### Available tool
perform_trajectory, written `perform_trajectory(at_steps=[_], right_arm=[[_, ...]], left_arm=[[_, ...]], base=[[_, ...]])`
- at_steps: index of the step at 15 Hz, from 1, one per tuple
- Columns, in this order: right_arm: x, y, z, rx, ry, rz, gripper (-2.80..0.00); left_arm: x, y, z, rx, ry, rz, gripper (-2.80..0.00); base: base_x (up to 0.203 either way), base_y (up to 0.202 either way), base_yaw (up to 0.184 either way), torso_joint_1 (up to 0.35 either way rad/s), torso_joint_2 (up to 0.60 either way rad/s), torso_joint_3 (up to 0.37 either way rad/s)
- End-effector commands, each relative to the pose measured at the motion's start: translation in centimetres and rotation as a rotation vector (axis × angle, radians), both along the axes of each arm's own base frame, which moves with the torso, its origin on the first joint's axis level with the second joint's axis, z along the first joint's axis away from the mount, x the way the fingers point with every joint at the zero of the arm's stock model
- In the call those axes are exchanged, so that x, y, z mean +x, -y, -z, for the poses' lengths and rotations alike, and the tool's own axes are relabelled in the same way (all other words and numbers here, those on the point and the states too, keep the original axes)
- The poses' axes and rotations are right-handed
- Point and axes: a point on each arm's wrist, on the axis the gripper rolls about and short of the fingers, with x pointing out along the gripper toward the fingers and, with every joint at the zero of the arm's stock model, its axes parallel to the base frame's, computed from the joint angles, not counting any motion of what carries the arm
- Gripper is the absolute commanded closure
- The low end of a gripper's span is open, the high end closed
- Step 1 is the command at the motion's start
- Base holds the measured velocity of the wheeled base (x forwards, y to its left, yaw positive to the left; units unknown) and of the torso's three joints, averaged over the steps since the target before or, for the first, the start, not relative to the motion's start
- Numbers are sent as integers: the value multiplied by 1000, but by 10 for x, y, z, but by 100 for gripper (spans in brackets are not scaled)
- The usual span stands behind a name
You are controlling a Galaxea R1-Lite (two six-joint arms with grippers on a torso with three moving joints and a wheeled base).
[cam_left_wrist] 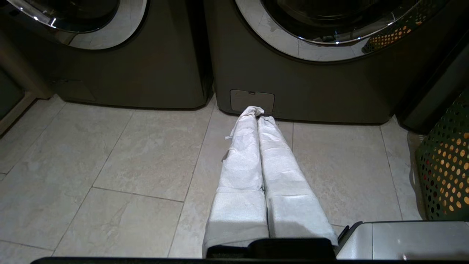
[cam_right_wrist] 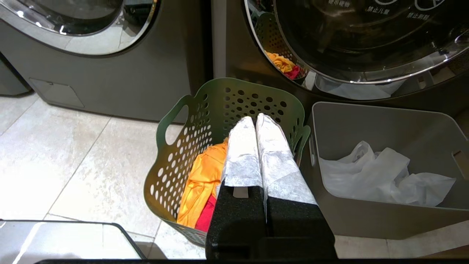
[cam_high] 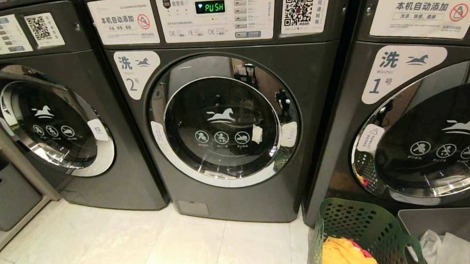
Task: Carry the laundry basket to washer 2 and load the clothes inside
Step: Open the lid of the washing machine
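The laundry basket (cam_right_wrist: 205,146) sat on floor before washer 1, beside grey bin (cam_right_wrist: 384,190), right of washer 2 (cam_high: 222,120) (door closed). Both grippers, left gripper (cam_left_wrist: 258,117) and right gripper (cam_right_wrist: 254,123), pinched closed, empty. Best: open wide, grab handle cut-outs evenly, keep clothes (cam_right_wrist: 199,183) level.

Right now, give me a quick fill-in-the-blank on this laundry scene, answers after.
1. The door of washer 2 is ____.
2. The laundry basket stands on the floor in front of the washer numbered ____.
3. The grey bin beside the basket holds crumpled ____ material.
4. The display above washer 2's door reads ____.

Missing words: shut; 1; white; PUSH
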Motion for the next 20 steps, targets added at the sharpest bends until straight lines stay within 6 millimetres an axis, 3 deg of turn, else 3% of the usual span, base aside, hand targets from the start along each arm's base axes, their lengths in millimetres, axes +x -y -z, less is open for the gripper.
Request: perform_trajectory(at_steps=[1,11,17,20], right_arm=[[0,0,0,0,-4,1,0],[0,0,0,2,-2,2,0],[0,0,0,2,-2,2,0],[0,0,0,2,-3,2,0]], left_arm=[[0,0,0,2,-4,0,0],[0,0,0,-6,-2,-1,0],[0,0,0,-7,-2,-1,0],[0,0,0,-7,-2,-1,0]], base=[[0,0,0,7,7,203],[0,0,0,1,1,24],[-169,0,0,4,5,6],[-30,0,1,0,0,2]])
